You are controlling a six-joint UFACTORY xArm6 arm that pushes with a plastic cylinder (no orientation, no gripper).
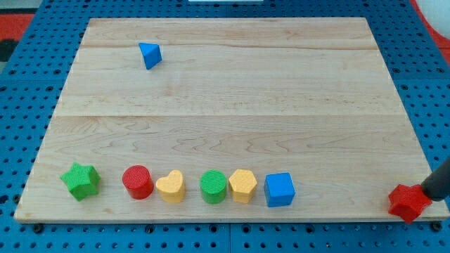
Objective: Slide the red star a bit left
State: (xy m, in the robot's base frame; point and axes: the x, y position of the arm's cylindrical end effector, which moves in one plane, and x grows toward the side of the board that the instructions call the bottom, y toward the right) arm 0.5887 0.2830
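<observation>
Camera view — red star at board's bottom-right edge

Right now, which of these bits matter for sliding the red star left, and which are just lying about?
In the job: red star; my tip, touching its right side.

Lying about: blue triangle, green star, red cylinder, yellow heart, green cylinder, yellow hexagon, blue cube.

red star at bottom right, open board leftward, blue cube nearest obstacle
</observation>
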